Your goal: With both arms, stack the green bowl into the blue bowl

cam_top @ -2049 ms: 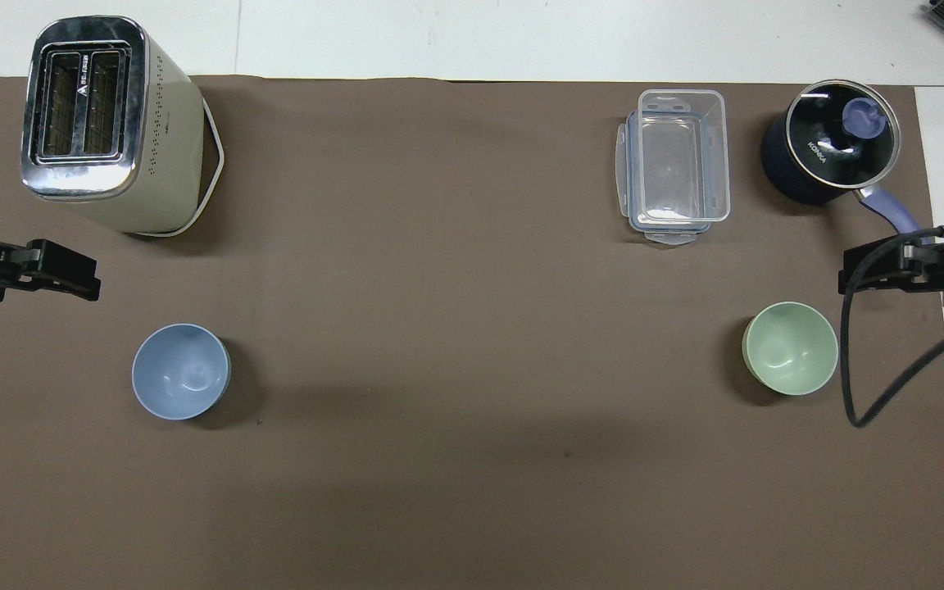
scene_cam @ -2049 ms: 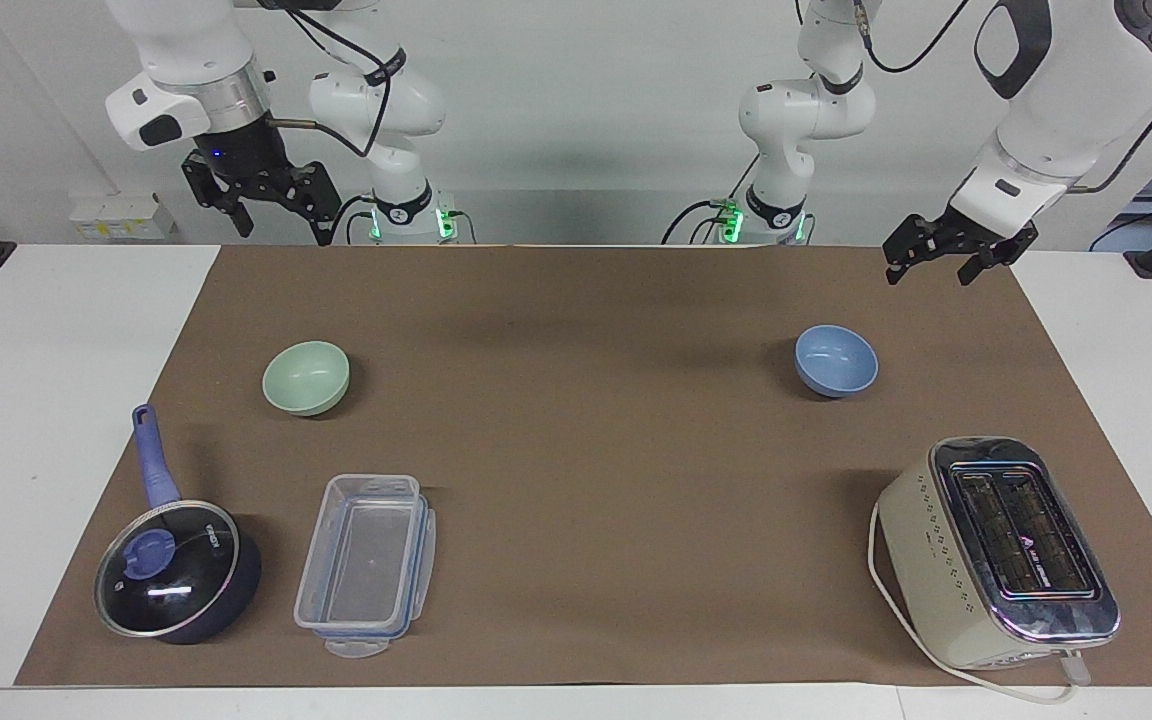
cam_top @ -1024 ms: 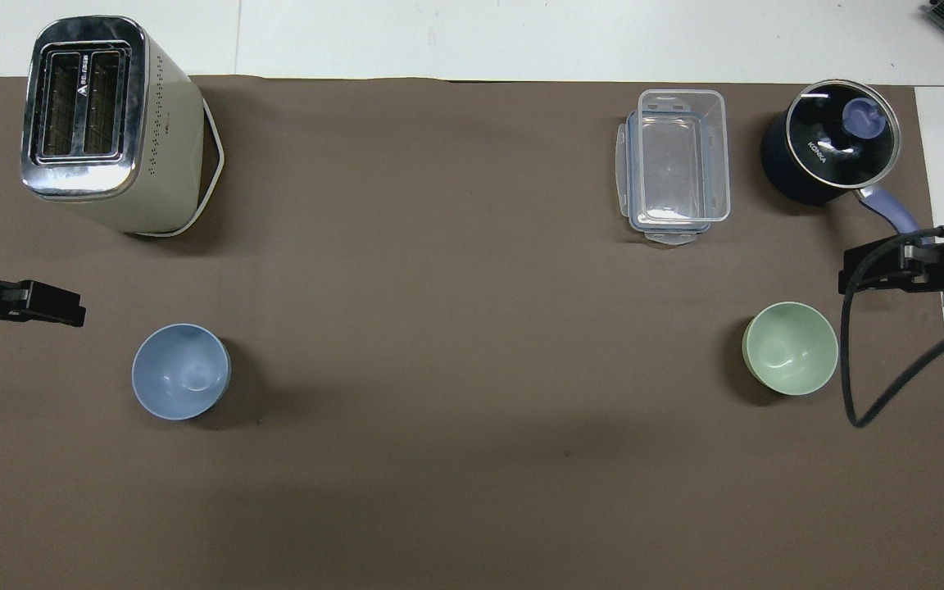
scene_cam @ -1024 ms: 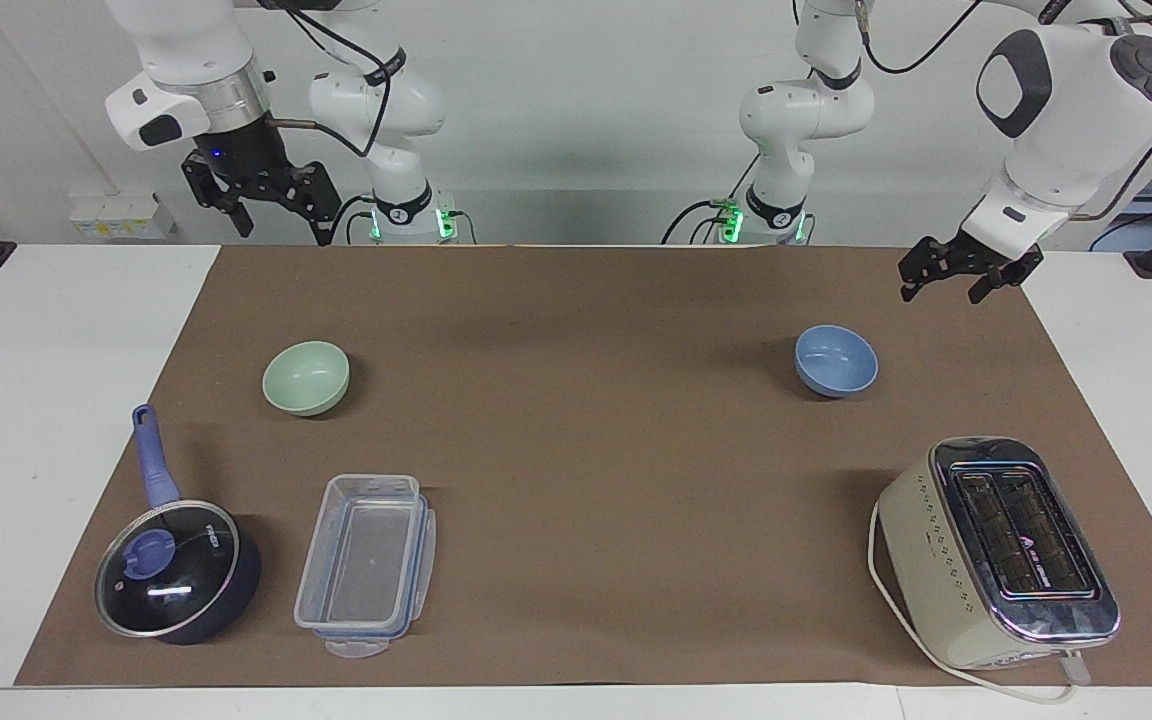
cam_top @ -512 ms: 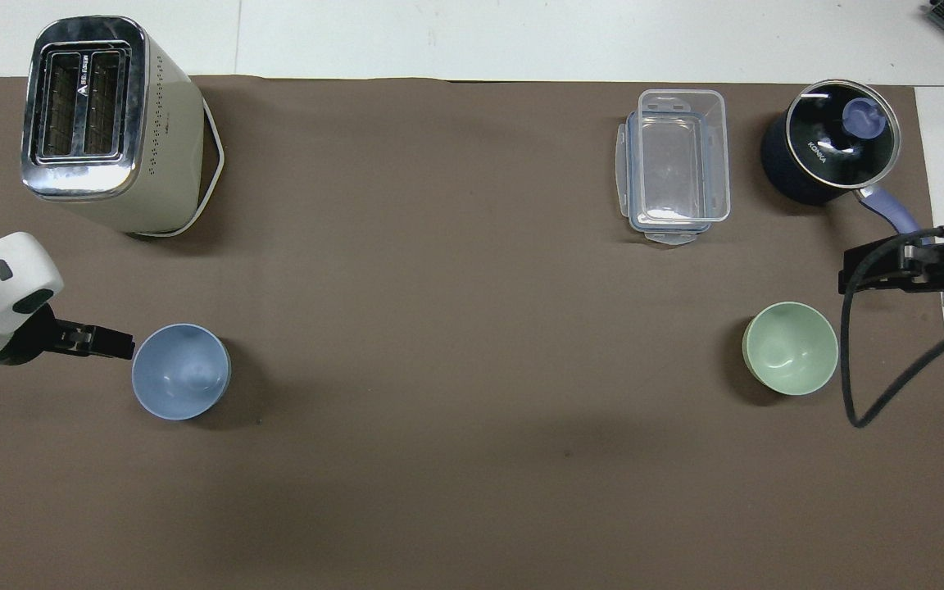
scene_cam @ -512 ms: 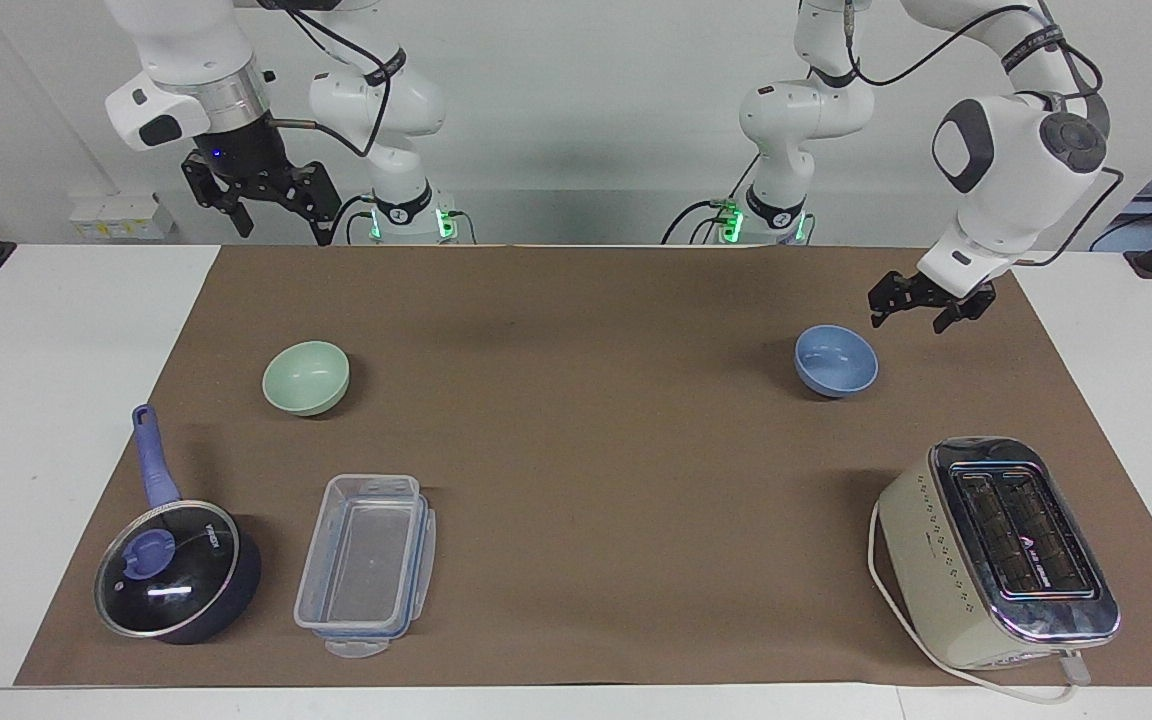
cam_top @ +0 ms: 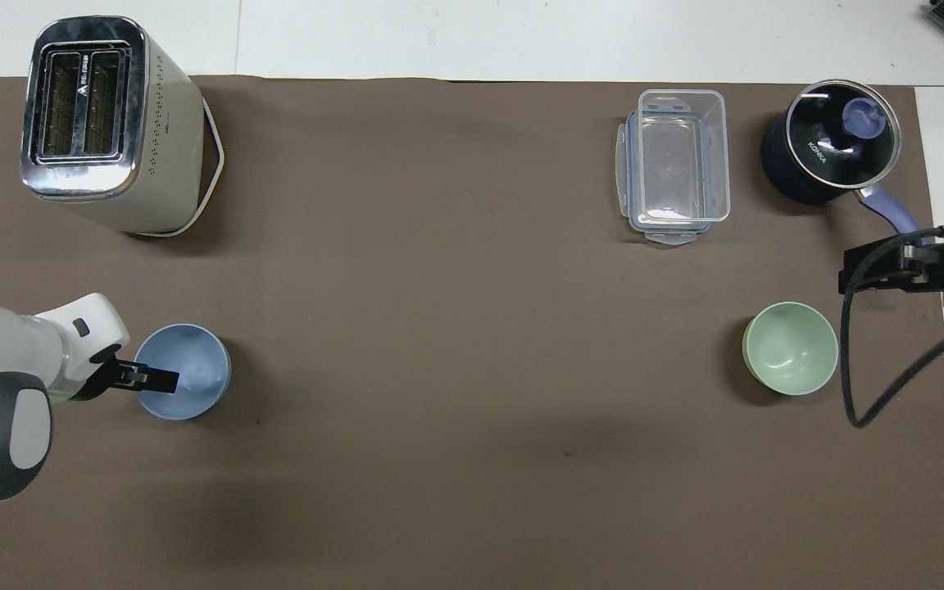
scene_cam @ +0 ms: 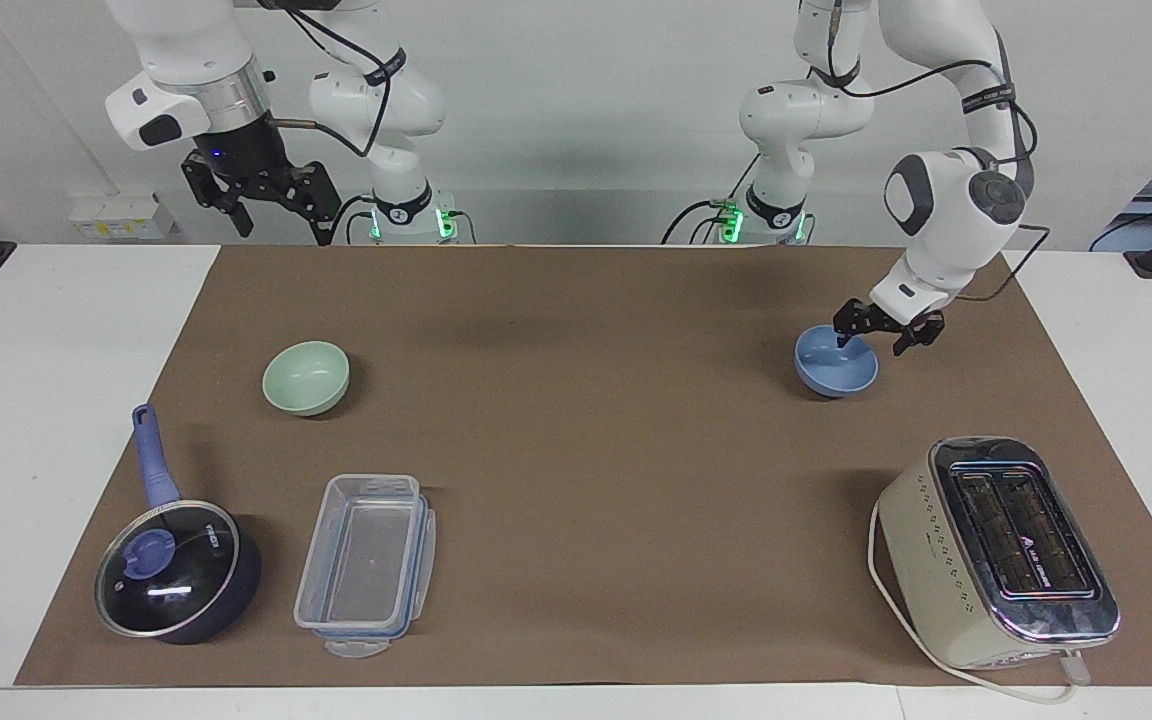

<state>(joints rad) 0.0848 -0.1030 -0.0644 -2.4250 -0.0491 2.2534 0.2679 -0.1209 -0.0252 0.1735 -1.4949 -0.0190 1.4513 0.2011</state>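
Facing view: my left gripper [scene_cam: 879,336], jaws released, straddles the blue bowl [scene_cam: 835,368] rim; I'd lower squarely, then clench. Right gripper [scene_cam: 261,205] waits, jaws released.

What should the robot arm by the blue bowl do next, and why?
Probably lower a little and close its fingers on the rim. The left gripper is open and sits right at the blue bowl, one finger over the inside and one outside the rim, but nothing is pinched yet. The green bowl sits untouched at the right arm's end, where the right gripper waits up high.
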